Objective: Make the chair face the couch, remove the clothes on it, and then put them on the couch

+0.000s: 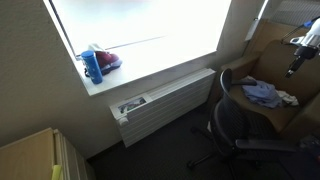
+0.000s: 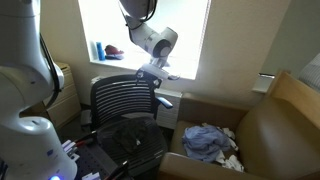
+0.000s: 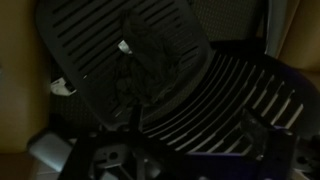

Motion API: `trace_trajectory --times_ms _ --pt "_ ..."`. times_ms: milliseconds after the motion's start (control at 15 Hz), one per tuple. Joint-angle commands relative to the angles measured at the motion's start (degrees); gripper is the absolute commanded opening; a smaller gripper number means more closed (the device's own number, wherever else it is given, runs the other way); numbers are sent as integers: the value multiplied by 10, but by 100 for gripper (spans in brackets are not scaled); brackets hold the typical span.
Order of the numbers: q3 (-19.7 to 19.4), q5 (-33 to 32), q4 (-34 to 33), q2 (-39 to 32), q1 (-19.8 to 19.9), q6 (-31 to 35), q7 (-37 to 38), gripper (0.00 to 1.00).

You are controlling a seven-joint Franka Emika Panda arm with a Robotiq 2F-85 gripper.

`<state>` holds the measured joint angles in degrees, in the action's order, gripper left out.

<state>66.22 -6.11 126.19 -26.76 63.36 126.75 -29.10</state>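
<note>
A black mesh office chair (image 2: 122,100) stands by the window, with a dark garment (image 2: 128,137) on its seat. The wrist view looks down on the slatted backrest (image 3: 225,85) and the dark garment (image 3: 140,60) on the seat. My gripper (image 2: 150,72) is in the air, well above the chair; its fingers (image 3: 195,128) are dim, wide apart and look open, with nothing between them. The brown couch (image 2: 275,125) is beside the chair and holds a heap of blue and white clothes (image 2: 208,140). That heap also shows in an exterior view (image 1: 262,93), next to the chair (image 1: 232,120).
A white radiator (image 1: 165,100) runs under the bright window. A blue bottle (image 1: 93,67) and a red item stand on the sill. A wooden cabinet (image 1: 30,155) is in the near corner. The robot's white arm (image 2: 20,80) fills one side of an exterior view.
</note>
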Motion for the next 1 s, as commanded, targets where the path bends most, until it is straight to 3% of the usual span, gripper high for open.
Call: trace_trajectory --times_ms 0,200,533,733,867,933 --pt "-125 -4 47 -4 -154 4 -18 100" --pt "-229 -49 46 -30 -300 8 -21 100" --pt "-436 -144 51 -35 -538 169 -4 100" --pt "-531 -198 60 -47 -629 303 36 100" --pt "-578 -216 60 -59 -669 398 73 100" --pt "-551 -178 53 -51 -651 335 33 100"
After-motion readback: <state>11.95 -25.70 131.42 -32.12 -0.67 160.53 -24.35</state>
